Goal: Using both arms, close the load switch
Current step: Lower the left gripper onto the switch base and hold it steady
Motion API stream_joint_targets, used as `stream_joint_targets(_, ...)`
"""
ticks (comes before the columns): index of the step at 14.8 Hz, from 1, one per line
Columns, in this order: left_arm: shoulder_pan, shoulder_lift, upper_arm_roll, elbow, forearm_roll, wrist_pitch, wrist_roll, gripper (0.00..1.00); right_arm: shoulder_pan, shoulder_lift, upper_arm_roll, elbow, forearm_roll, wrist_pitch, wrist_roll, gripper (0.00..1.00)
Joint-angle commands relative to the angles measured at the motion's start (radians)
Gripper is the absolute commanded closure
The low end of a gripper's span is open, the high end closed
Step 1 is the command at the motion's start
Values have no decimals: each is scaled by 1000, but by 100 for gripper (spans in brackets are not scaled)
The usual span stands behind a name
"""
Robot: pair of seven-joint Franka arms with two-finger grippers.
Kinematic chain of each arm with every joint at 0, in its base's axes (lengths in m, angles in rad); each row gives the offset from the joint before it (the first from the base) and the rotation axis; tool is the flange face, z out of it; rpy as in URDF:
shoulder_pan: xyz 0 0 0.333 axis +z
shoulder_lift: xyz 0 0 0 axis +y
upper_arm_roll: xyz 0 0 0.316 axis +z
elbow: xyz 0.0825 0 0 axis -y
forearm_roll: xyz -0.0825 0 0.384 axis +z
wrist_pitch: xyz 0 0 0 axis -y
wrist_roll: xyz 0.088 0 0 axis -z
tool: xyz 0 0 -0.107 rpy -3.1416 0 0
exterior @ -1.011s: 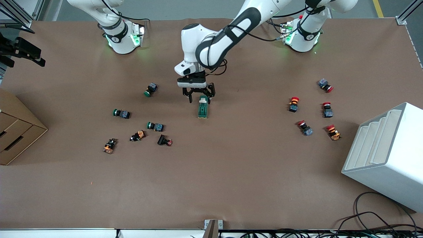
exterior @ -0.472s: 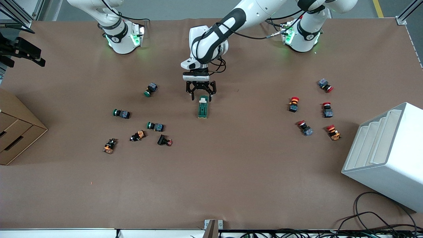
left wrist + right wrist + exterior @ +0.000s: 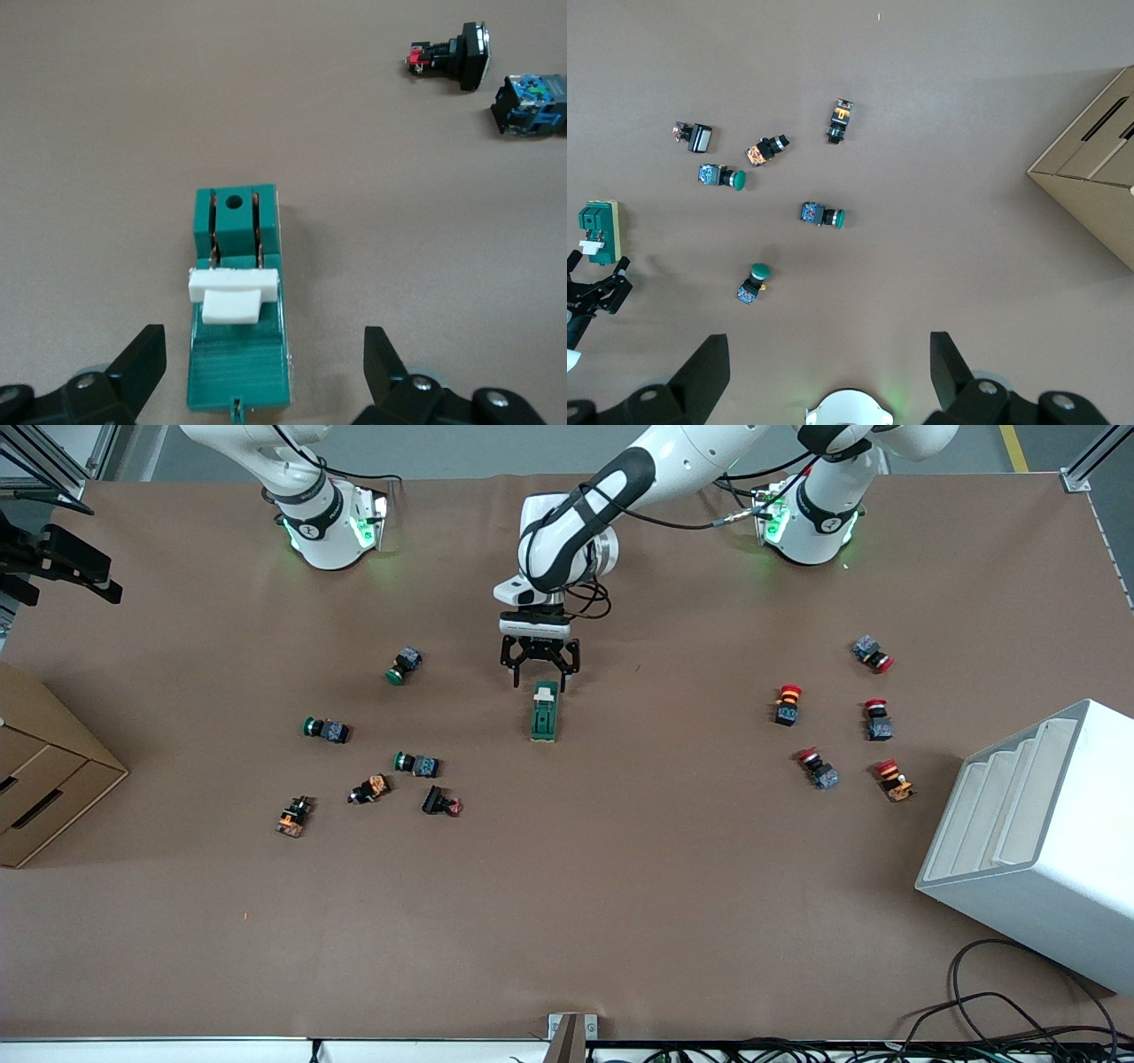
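Observation:
The load switch (image 3: 544, 713) is a dark-green block with a white tab, flat on the brown table near its middle. It shows close in the left wrist view (image 3: 237, 301), white tab across its middle. My left gripper (image 3: 539, 676) is open just above the table at the switch's tab end, fingers apart on either side, not touching it (image 3: 264, 376). My right gripper (image 3: 830, 376) is open and empty, held high over its own base; it shows at the far left edge of the front view. From there the switch shows small (image 3: 598, 230).
Several green-capped and orange push buttons (image 3: 416, 763) lie toward the right arm's end. Several red-capped buttons (image 3: 875, 718) lie toward the left arm's end. A white stepped bin (image 3: 1036, 841) and a cardboard box (image 3: 44, 779) stand at the table's ends.
My left gripper has come down closer to the table by the switch. The switch has not moved.

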Motion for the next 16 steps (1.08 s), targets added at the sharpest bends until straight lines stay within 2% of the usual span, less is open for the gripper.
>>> stream_joint_targets(1,8,-18,3,-57,83,16,-57,1,2,-27,-1,-30,6,6,-11,0)
stream_joint_targets(7,-4,-16,3,-94,101,-26,-63,1,3,-27,-1,-30,6,6,-11,0)
stream_joint_targets(12,-6,-13,5,-94,170,-39,-94,1,3,-27,-1,-30,6,4,-11,0)
stream_joint_targets(16,-50,10,6,-90,192,-121,-204,1,2,-27,-1,-30,6,4,-11,0)
